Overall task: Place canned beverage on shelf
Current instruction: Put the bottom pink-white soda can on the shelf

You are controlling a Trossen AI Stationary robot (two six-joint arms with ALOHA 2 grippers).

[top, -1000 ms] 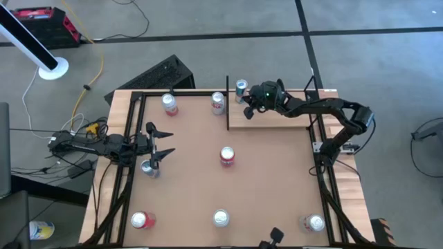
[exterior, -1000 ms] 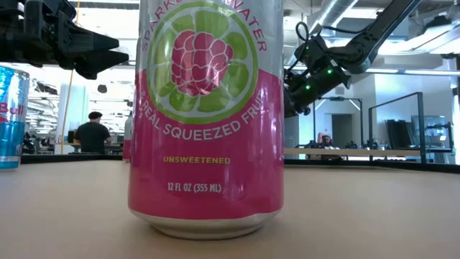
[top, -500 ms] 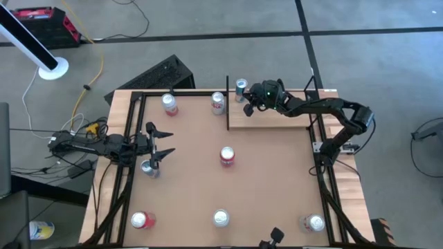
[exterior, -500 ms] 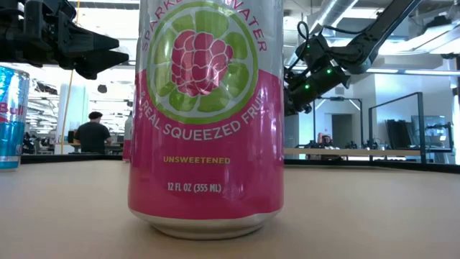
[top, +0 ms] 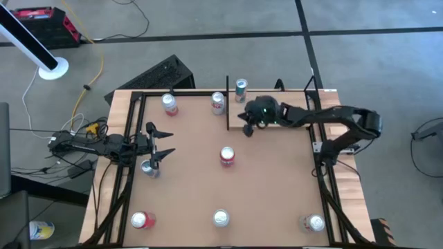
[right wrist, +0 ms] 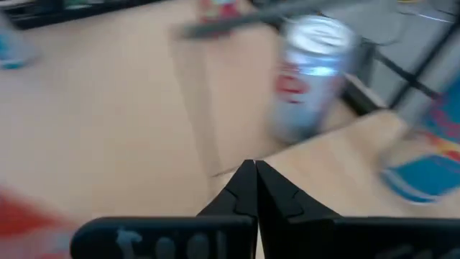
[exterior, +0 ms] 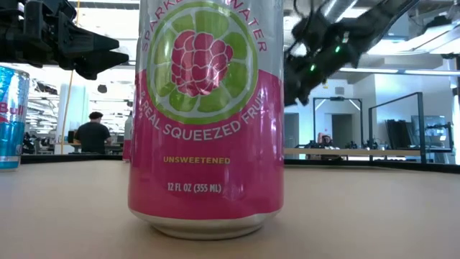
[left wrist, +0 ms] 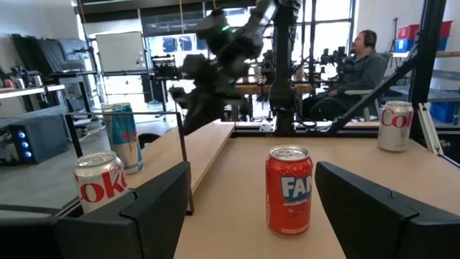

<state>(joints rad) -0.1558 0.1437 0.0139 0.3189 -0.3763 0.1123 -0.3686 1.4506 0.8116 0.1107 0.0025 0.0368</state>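
Right gripper empty beside the shelf; blue can stands on it.

In the high view's upper middle, the right gripper hangs with fingers pressed together, holding nothing, over the front edge of the shelf. The blue-and-silver can stands upright at the shelf's far left corner. At mid left, the left gripper waits, fingers spread, near a can.
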